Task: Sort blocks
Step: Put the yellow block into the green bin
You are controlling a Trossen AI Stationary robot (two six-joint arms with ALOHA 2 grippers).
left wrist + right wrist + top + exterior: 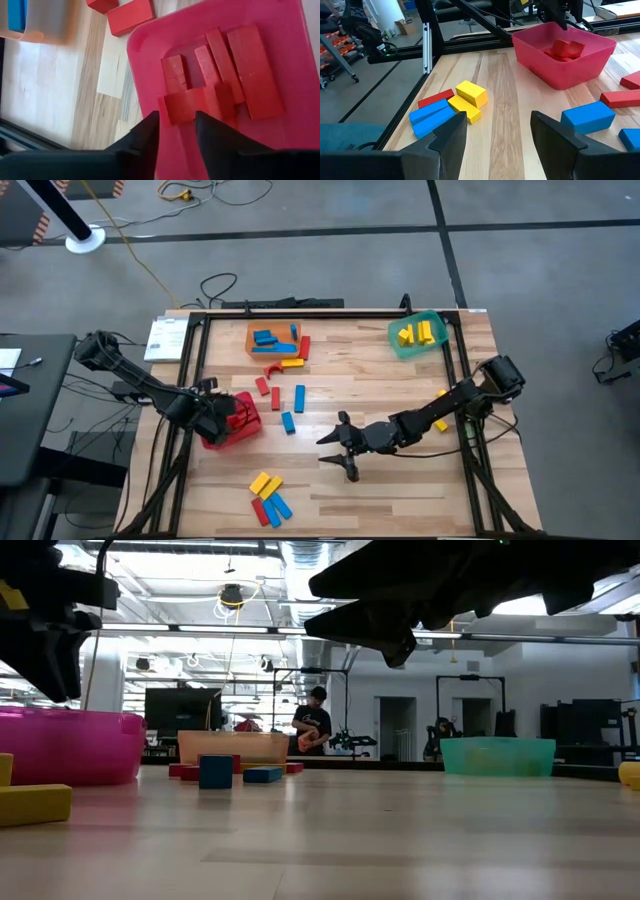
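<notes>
The left end effector (176, 131) is being held over the red bin (287, 30), its fingers parted a little and gripping nothing, with a red block (184, 104) lying just beyond the tips among the other red blocks (a release is judged to be in progress). Its long axis is running across the finger gap. The right end effector (497, 131) is being held partly open and empty above the surface (500, 90), with the mixed cluster of blocks (451, 106) just ahead.

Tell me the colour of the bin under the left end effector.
Red bin, holding red blocks; the left wrist view shows it best.
</notes>
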